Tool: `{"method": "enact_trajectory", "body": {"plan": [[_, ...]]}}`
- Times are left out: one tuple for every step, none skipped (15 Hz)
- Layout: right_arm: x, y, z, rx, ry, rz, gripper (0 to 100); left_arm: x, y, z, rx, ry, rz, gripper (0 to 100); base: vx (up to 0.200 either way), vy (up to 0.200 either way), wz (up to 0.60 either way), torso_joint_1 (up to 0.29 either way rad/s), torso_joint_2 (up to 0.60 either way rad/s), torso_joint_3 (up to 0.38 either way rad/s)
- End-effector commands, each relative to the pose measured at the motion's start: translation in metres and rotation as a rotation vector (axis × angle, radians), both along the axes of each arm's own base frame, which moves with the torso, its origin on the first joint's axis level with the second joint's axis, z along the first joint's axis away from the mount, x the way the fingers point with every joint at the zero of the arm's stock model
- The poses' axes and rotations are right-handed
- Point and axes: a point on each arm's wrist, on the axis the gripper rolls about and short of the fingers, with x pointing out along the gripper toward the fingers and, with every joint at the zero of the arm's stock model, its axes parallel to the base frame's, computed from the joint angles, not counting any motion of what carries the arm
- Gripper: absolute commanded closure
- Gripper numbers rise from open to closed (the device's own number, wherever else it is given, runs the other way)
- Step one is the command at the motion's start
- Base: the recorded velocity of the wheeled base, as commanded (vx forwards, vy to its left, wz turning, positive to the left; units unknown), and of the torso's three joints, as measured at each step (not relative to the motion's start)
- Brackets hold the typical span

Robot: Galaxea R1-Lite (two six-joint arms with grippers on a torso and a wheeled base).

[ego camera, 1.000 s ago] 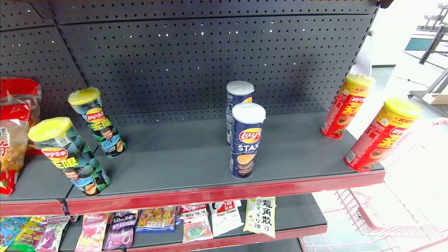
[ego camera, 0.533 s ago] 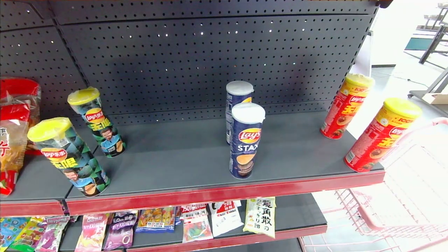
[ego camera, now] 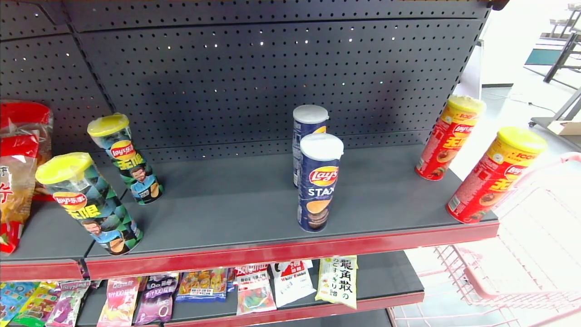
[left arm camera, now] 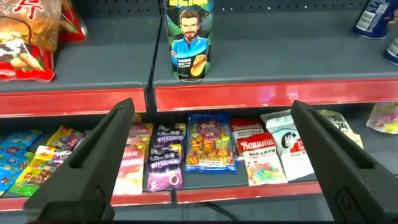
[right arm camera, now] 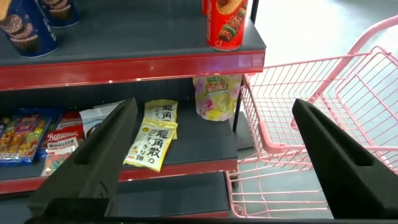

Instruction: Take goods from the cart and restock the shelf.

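Note:
The grey shelf (ego camera: 236, 204) with a red front lip carries upright chip cans. Two green-patterned cans with yellow lids (ego camera: 88, 202) (ego camera: 126, 158) stand at the left, two dark blue cans (ego camera: 319, 181) (ego camera: 308, 131) in the middle, two red cans with yellow lids (ego camera: 494, 175) (ego camera: 449, 137) at the right end. The pink wire cart (ego camera: 522, 272) stands to the right of the shelf. My left gripper (left arm camera: 211, 158) is open, facing the lower shelf below a green can (left arm camera: 188, 37). My right gripper (right arm camera: 214, 155) is open, facing the shelf's right end and the cart (right arm camera: 323, 124).
Snack bags (ego camera: 20, 172) fill the far left of the upper shelf. Flat snack packets (ego camera: 254, 288) lie along the lower shelf (ego camera: 386, 272). A perforated dark back panel (ego camera: 272, 77) rises behind the cans. Wide bare stretches of shelf lie between the can groups.

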Motion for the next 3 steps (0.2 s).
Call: {"method": "enact_trajectory", "body": {"plan": [[0.0,0.0,0.0,-0.001,0.0,-0.002,0,-0.0001,0.0,0.0001,0.0,-0.001,0.001,0,0.0,0.0,0.0,0.0,0.0,0.0],[0.0,0.0,0.0,-0.001,0.0,-0.002,0,-0.0001,0.0,0.0002,-0.001,-0.002,-0.001,0,0.0,0.0,0.0,0.0,0.0,0.0],[0.0,0.0,-0.0002,-0.001,0.001,-0.002,0,-0.0001,0.0,0.0001,0.0,-0.001,-0.001,0,0.0,0.0,0.0,0.0,0.0,0.0]]}}
